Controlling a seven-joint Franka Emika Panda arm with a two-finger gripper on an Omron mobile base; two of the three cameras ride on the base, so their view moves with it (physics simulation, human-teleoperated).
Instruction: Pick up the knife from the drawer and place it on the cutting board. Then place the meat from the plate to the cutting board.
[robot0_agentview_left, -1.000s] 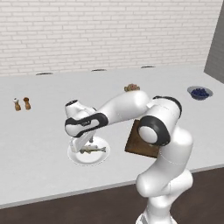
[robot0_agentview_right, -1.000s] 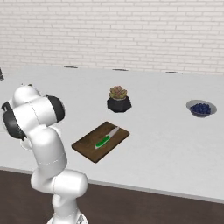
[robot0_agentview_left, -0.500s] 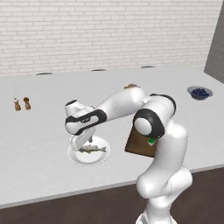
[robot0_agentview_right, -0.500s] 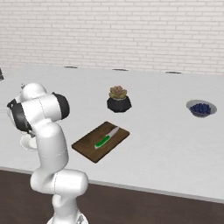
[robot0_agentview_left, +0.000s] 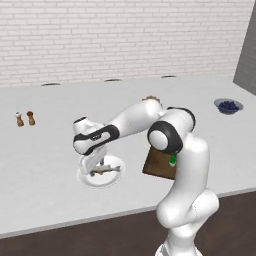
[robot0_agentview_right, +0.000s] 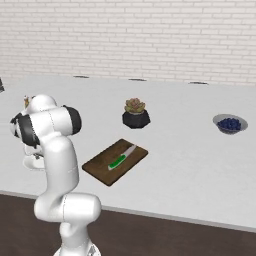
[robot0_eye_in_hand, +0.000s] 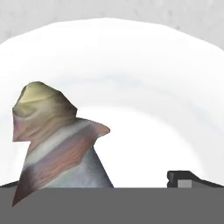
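Observation:
My gripper (robot0_agentview_left: 93, 168) is down at the white plate (robot0_agentview_left: 86, 179), open, with its fingers on either side of the fish. The fish (robot0_agentview_left: 107, 169) lies on the plate and looms close in the hand view (robot0_eye_in_hand: 57, 144), with one dark fingertip (robot0_eye_in_hand: 183, 179) to its right; the other fingertip is hidden behind it. The plate rim (robot0_eye_in_hand: 109, 39) curves behind. The dark cutting board (robot0_agentview_right: 102, 170) lies right of the arm, and the green-handled knife (robot0_agentview_right: 120, 159) rests on it. My arm partly covers the board (robot0_agentview_left: 156, 165) in the left base view. The drawer is out of view.
A potted succulent (robot0_agentview_right: 135, 113) stands behind the board. A bowl of dark berries (robot0_agentview_right: 229, 123) sits far right. Salt and pepper shakers (robot0_agentview_left: 25, 119) stand at the far left. A brick wall runs along the back of the counter.
The hand has come down lower onto the plate over the fish, and the elbow has swung a little. Knife and board have not moved.

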